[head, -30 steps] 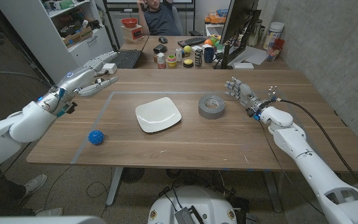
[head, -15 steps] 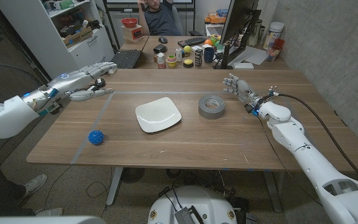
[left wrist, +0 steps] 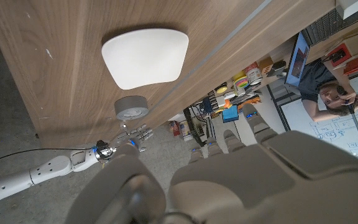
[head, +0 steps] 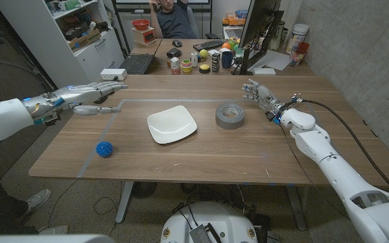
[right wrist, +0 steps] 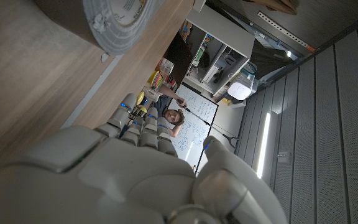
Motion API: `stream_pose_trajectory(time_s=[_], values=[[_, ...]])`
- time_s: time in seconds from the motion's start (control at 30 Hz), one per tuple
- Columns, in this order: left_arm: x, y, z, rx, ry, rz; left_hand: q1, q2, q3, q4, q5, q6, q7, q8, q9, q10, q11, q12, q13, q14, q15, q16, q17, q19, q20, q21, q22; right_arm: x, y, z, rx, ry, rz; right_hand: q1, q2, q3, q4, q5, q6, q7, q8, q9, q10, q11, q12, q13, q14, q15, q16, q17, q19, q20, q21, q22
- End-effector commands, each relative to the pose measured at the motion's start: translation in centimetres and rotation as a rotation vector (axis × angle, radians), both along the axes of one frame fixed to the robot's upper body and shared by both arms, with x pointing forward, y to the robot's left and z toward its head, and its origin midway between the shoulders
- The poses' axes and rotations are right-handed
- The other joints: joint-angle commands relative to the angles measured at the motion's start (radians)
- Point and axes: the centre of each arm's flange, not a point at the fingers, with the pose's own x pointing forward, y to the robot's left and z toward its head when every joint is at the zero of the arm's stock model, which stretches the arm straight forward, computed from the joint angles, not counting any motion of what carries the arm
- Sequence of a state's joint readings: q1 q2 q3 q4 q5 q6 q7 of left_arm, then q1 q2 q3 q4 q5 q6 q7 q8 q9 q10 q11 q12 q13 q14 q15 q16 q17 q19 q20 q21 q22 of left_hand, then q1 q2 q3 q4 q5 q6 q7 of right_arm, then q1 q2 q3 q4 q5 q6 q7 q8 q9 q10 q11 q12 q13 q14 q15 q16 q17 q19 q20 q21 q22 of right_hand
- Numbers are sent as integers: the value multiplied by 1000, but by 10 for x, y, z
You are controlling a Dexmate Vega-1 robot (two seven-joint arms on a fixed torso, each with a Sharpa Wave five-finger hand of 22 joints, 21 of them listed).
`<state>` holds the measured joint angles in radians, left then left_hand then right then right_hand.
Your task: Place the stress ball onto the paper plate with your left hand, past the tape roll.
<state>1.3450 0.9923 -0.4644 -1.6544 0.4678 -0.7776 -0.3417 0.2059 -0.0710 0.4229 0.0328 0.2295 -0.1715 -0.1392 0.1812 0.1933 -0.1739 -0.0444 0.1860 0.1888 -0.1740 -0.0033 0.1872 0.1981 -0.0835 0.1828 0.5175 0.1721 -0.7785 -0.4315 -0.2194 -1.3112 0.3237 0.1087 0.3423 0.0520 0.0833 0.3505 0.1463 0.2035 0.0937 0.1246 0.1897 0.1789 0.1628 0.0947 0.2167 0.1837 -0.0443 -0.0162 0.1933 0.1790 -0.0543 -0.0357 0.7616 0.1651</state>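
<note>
Left arm reaches in from the robot's left side, forearm roughly level above the surface [head: 248, 162]; left hand [head: 90, 94] is extended with fingers stretched out and apart, thumb below them, holding nothing. It hovers over the far left corner area, above a pale tape line on the wood. Stress ball [head: 104, 148], blue and knobbly, sits on the surface nearer the robot than the left hand, well apart from it and untouched. It is round, so no long axis or heading can be given. Paper plate [head: 171, 125], a white rounded square, lies to the right of the left hand, between it and the tape roll [head: 230, 115], which lies flat with its hole facing up. Right arm comes in over the right side; right hand [head: 259, 94] stands just beyond the tape roll's right side, fingers raised and slightly spread, holding nothing. Left wrist view adds the plate [left wrist: 145, 58], the roll [left wrist: 131, 108] and the right hand [left wrist: 129, 135] past the back of the left hand [left wrist: 241, 180]. Right wrist view shows the roll [right wrist: 118, 22] close ahead of the right hand [right wrist: 123, 174], and a seated person behind the surface.
</note>
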Motion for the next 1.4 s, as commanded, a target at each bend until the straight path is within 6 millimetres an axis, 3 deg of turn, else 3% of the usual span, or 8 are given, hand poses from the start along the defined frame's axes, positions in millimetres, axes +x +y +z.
stream_pose_trajectory(time_s=[0.03, 0.17, 0.37, 0.7, 0.97, 1.4], values=[[3, 0, -11, 83, 160, 60, 32, -8, -1, -15, 12, -210, 9, 20, 3, -39, 11, 21, 3, 3, 12, 24, 0, 60, 11, 5, 3, 3, 2, 3, -7, -10, 10, 1, 73, 0, 0, 6, 7, 2, 2, 3, 7, 2, 4, 3, 3, 0, 2, 4, 7, -76, -3, 5], [3, 0, -14, 103, 185, 70, 52, -14, -2, -27, 16, -198, 9, 27, 3, -13, 9, 27, 3, 28, 11, 31, -1, 105, 12, 12, 4, 5, 2, 2, -1, -6, 10, 1, 74, 0, 0, 6, 7, 0, 2, 3, 5, 0, 3, 3, 3, -1, 2, 4, 8, -75, -5, 5], [5, 3, -19, 118, 215, 88, 76, -10, 3, -38, 22, -221, 1, 19, 3, -22, 13, 20, 4, 14, 8, 23, -2, 122, 23, 8, 3, 6, 3, 0, 2, -3, 14, 1, 75, 0, 0, 7, 8, 1, 2, 3, 6, 1, 3, 3, 3, -1, 1, 4, 9, -75, -7, 5], [13, 7, -37, 139, 263, 109, 97, -8, 4, -46, 27, -243, -5, 14, 4, -55, 25, 8, 6, -16, 20, 12, 0, 106, 28, -12, 3, 5, 2, 0, 0, -6, 11, 0, 75, -2, 1, 7, 8, 1, 1, 3, 7, 1, 3, 3, 4, -1, 1, 5, 11, -75, -10, 5], [18, 13, -54, 158, 300, 132, 114, -4, -7, -47, 36, -341, -23, 0, 9, -149, 42, -6, 14, -109, 49, -4, 7, 36, 30, -72, 4, 6, 2, 1, 0, -2, 12, -1, 75, -3, 2, 7, 7, 1, 0, 3, 7, 1, 3, 3, 4, -1, 1, 5, 12, -75, -13, 5], [21, 16, -76, 227, 336, 187, 130, 13, -4, -47, 42, -382, -38, 3, 16, -163, 59, 9, 21, -128, 64, 0, 10, 39, 26, -85, 6, 10, 5, 3, -3, 1, 18, -1, 75, -4, 3, 8, 7, 1, 0, 3, 7, 2, 2, 3, 4, -1, 1, 5, 13, -75, -18, 5]])
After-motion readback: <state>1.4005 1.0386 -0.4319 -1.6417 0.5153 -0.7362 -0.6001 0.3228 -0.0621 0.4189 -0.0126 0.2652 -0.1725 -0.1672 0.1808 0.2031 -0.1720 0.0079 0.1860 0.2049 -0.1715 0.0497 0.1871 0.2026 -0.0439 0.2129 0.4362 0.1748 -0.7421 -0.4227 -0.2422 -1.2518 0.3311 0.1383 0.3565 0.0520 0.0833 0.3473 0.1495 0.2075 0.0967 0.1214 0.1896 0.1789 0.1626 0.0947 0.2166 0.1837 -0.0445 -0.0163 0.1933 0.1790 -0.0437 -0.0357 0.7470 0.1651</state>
